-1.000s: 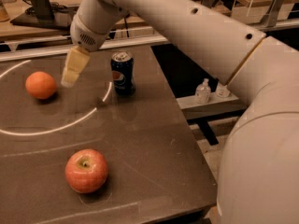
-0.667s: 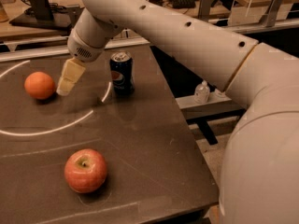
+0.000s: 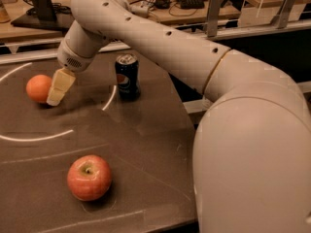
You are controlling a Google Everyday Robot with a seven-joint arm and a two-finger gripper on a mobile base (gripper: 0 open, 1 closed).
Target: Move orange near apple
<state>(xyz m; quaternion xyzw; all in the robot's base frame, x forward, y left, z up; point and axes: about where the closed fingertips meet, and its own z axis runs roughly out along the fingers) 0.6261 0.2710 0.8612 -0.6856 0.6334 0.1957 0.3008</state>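
Observation:
The orange (image 3: 38, 88) sits on the dark table (image 3: 146, 144) at the far left. The red-pink apple (image 3: 89, 177), stem dimple up, lies near the table's front edge, well apart from the orange. My gripper (image 3: 56, 95) hangs from the white arm (image 3: 160, 42) and reaches down to table level. It is right against the orange's right side. The apple is far below it in the view.
A blue Pepsi can (image 3: 127, 76) stands upright right of the gripper, at the table's back middle. White curved lines mark the tabletop. The table's right edge (image 3: 190, 125) drops off beside the robot's body. Desks with cables stand behind.
The gripper has moved left and down from beside the can to the orange's right side. The orange, apple and can have not moved.

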